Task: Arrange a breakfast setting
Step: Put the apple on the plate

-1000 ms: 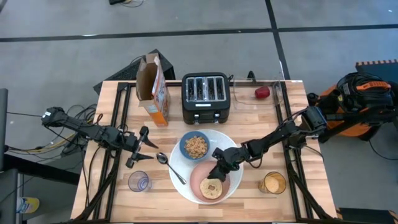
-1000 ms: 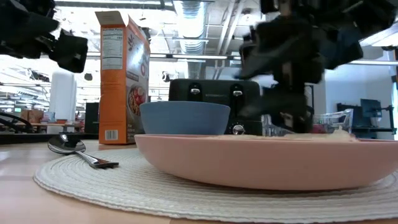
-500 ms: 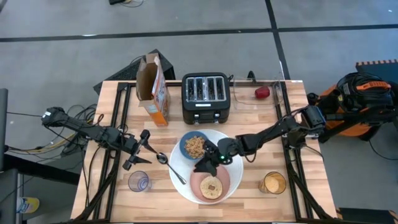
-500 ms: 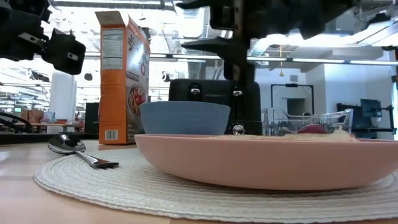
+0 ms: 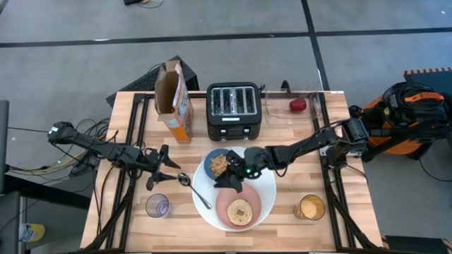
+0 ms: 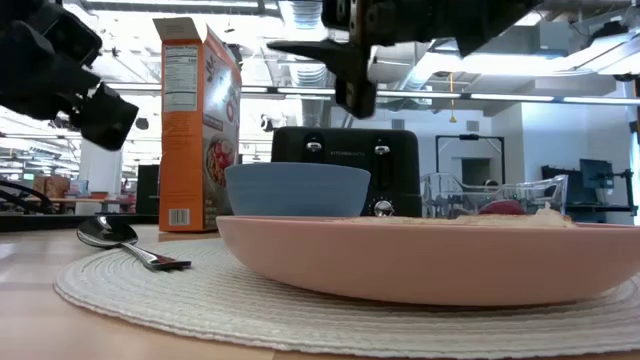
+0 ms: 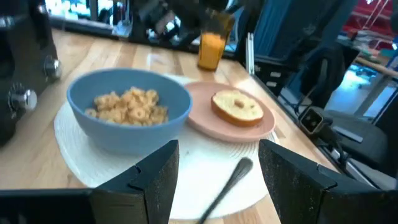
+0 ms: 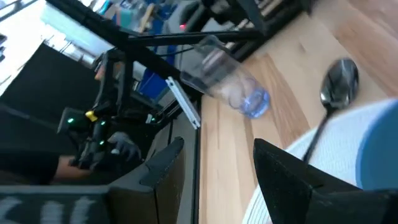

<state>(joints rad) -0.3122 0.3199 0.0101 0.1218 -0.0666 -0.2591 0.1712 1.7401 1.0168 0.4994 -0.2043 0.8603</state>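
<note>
The large round white placemat [image 5: 267, 189] carries the small blue bowl [image 5: 212, 164] of brown cereal [image 7: 127, 106] and the small pink plate [image 5: 224, 207] with the bagel half [image 5: 241, 212]. The metal spoon [image 5: 193, 188] lies with its handle on the white placemat's left rim and its bowl on the table. The red fruit [image 5: 297, 105] lies in a clear container at the far right. My right gripper [image 5: 229, 178] hovers open and empty over the blue bowl's near right side. My left gripper [image 5: 161, 169] is open and empty, left of the spoon.
A black toaster [image 5: 234, 111] and an orange cereal box [image 5: 178, 104] stand at the far side. A clear glass [image 5: 158, 206] stands near left, a glass of orange juice [image 5: 309, 207] near right. Bare wood lies between the juice glass and the clear container.
My right gripper has risen from just above the bagel half on the pink plate and gone toward the far left, ending over the blue bowl, turning as it went. The bagel half stays on the pink plate. My left gripper has sunk slightly.
</note>
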